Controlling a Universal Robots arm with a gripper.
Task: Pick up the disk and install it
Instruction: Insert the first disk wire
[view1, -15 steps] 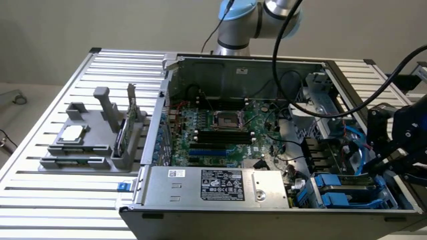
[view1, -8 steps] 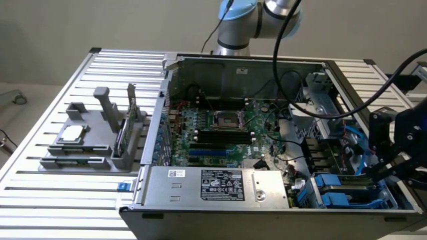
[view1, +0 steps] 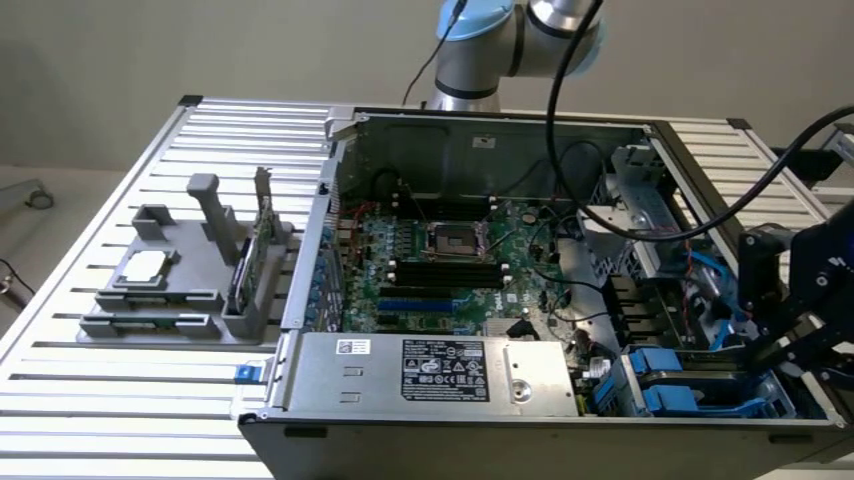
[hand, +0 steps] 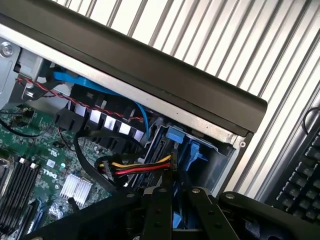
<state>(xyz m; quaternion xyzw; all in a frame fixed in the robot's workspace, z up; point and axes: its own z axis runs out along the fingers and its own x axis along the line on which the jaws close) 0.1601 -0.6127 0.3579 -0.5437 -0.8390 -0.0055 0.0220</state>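
Observation:
My black gripper (view1: 781, 335) hangs over the drive bay at the exterior view's right corner of the open computer case (view1: 441, 118). In the wrist view my gripper (hand: 176, 200) has its fingers (hand: 159, 215) close together, with a thin blue strip of the disk (hand: 176, 221) between them. The disk's metal body and label are hidden behind the fingers. Just beyond the fingertips sit blue drive carriers (hand: 176, 135) in the bay, the same carriers (view1: 663, 368) that show in the exterior view, with a yellow, red and black power cable (hand: 145, 167) running across in front.
The motherboard (view1: 447, 255) fills the case floor, and a silver power supply (view1: 434, 372) lies along the near side. A grey fixture (view1: 180, 290) holding a chip and a green card stands at the exterior view's left on the slatted table (view1: 80, 390). A keyboard (hand: 302, 185) lies outside the case.

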